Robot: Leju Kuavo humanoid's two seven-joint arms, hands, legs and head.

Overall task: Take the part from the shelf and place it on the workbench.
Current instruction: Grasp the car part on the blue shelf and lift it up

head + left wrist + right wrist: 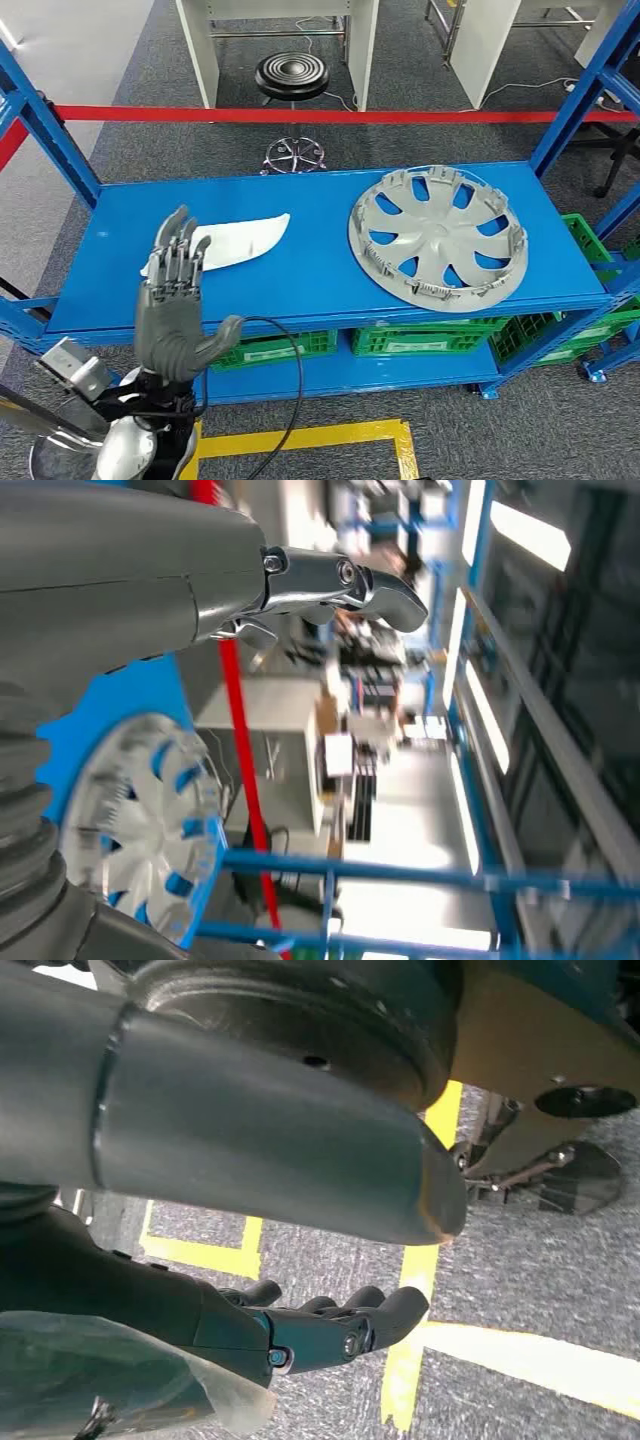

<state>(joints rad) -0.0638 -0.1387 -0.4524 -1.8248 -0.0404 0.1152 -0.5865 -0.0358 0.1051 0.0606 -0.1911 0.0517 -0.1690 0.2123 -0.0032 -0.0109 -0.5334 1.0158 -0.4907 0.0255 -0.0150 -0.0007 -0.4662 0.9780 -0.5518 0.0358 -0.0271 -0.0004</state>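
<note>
Landmark for this entry: the blue shelf (317, 265), top level.

Your left hand (172, 305) is raised in front of the shelf's near edge, palm toward the shelf, fingers spread and straight, thumb out to the side. It holds nothing. This reads as a pre-reach posture, opened wide to take in a flat, thin piece.

Directly beyond its fingertips on the shelf lies a white curved trim piece (230, 243), flat, well apart from the grey wheel cover (438, 236), which lies face down at the shelf's other end with its clip ring up. Which of the two is "the part" is a judgement; your left hand is lined up on the white piece, so take that as the target.

Your right hand (332, 1330) hangs low over grey carpet with yellow floor tape (411, 1350), fingers extended together, nothing in them. It looks idle, though the wrist view is partly blocked, so treat that as probable.

Green crates (423, 340) sit on the shelf's lower level. A red barrier tape (302, 115) runs behind the shelf.

No readable brands, labels or writing on any item.
</note>
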